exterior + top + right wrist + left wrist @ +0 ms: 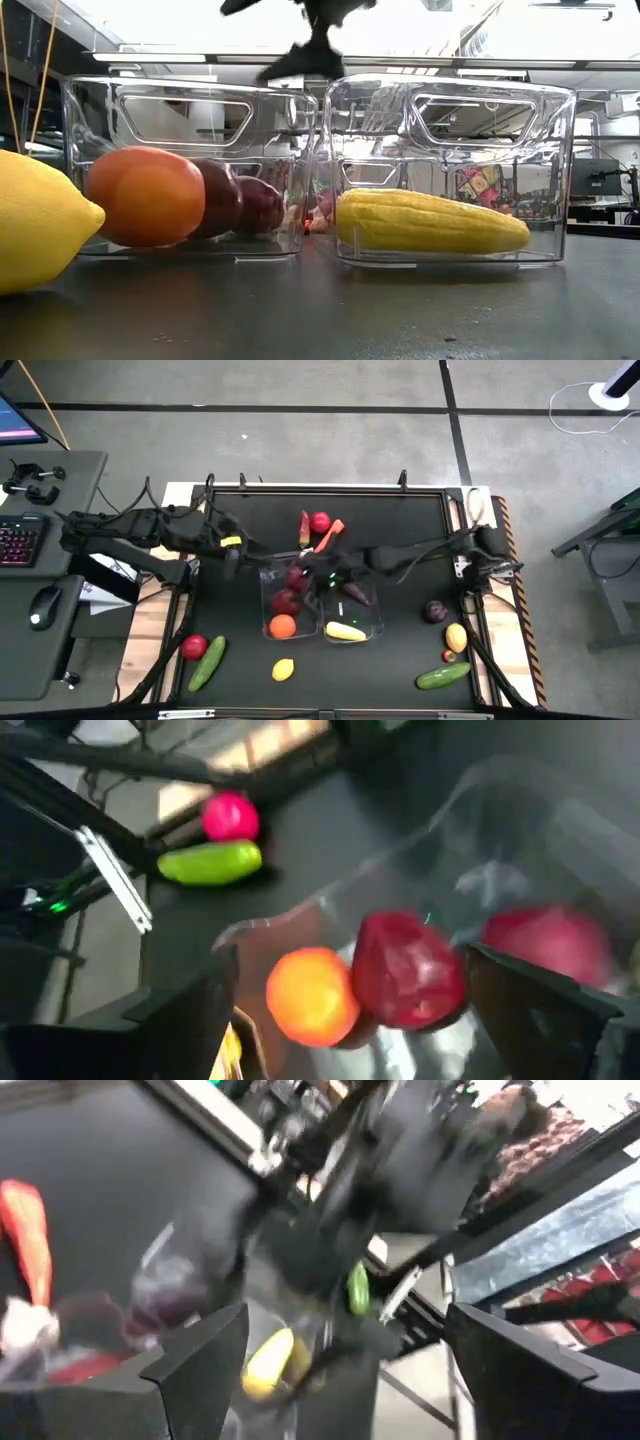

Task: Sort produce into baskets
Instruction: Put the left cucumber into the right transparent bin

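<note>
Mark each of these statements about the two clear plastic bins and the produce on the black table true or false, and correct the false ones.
1. The round orange fruit lies in the left clear plastic bin. True.
2. The long yellow vegetable shares that bin with the orange. False: it lies in the right clear bin.
3. A green cucumber lies beside a red apple outside the bins. True.
4. The right gripper grips an apple. False: its fingers stand open over the left bin, nothing between them.
5. The yellow lemon is in a bin. False: it lies on the black table, in front of the bins.
</note>
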